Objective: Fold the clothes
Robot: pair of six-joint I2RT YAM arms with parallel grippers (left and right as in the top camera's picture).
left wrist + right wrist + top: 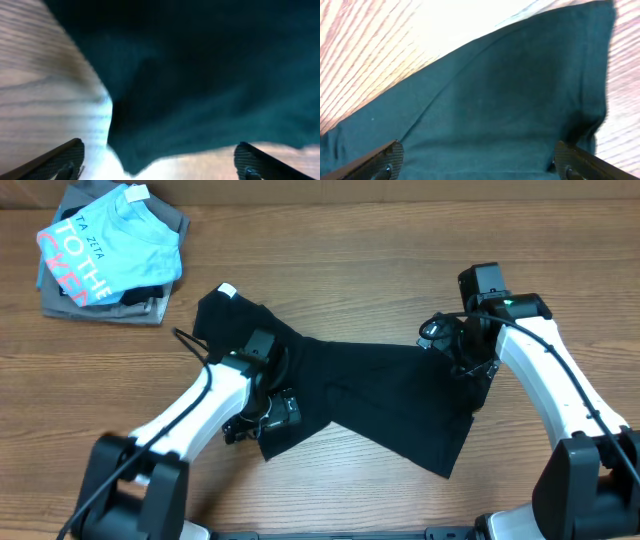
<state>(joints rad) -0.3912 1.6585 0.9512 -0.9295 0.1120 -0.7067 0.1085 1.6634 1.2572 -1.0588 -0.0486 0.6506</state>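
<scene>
Black shirt [380, 395] lies unfolded and rumpled across the middle of the overhead frame, flat on the wooden table [350, 240]. It runs from upper left of centre down to lower right.

Upper left corner: a stack of folded garments, well apart from the shirt. A light blue tee [110, 235] with pink and white lettering sits on top, with grey garments [75, 308] beneath it.

Left of centre: a small white tag [228, 290] sits at the shirt's upper left end, facing up.

My left gripper [265, 415] is over the shirt's lower left portion, near its edge. In the left wrist view its fingers [55, 160] stand wide apart at the two lower corners, with nothing pinched between them [159, 162]. Dark fabric [210, 75] fills the top and right of that view. Bare wood shows on the left and in a pale strip along the bottom. The image is blurred, and I cannot tell whether the pads touch cloth.

Right of centre: my right gripper [470, 370] is over the shirt's right edge. In the right wrist view its fingers [380, 160] are also spread wide, gripping nothing [480, 162]. Smooth fabric [510, 100] covers most of that frame, with a long crease running diagonally. Table shows at the upper left and down the right side. Whether the pads touch the cloth is unclear here too.
</scene>
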